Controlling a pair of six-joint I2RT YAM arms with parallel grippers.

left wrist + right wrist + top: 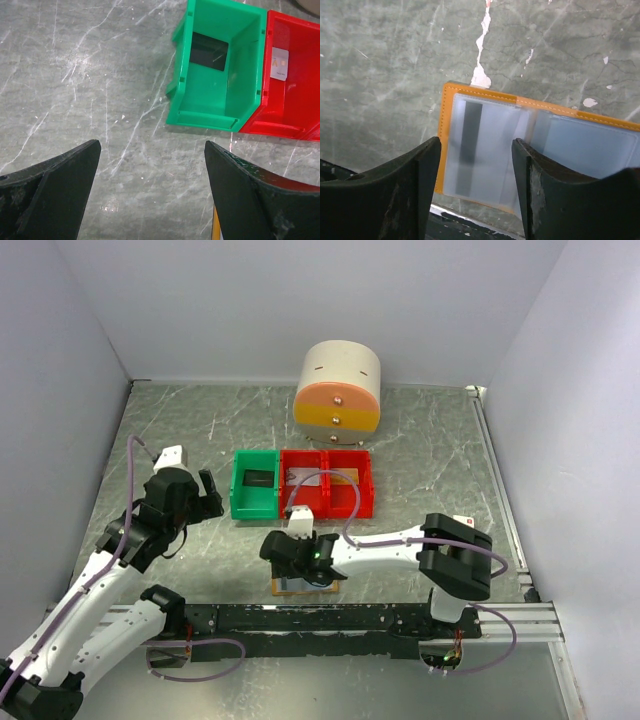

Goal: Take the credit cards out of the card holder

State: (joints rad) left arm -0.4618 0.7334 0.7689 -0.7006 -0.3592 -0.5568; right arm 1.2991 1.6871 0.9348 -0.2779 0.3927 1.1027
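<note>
Seen from overhead, two white robot arms reach over a grey marbled surface (380,75) walled in white. The card holder (570,142) lies opened flat near the front edge of the surface, just beyond a black rail (300,618) that joins the arm bases and in front of the bins. It has an orange rim and two pale blue pockets facing up. In its left pocket sits a grey card (470,145) with a dark stripe, blurred behind the pocket. The right pincer (476,170) hangs directly above that pocket with its two black fingers apart, one on each side of the card, gripping nothing. Whether the fingertips touch the holder cannot be told. The left pincer (152,195) is well to the left, above bare surface, its fingers spread wide and empty. Just beyond it stands a green bin (205,120) with a dark flat rectangle (208,51) on its floor. Touching the green bin's right side is a red bin (285,110) holding a pale card-like piece (280,64). A round cream and orange drawer unit (338,390) stands at the back wall.
</note>
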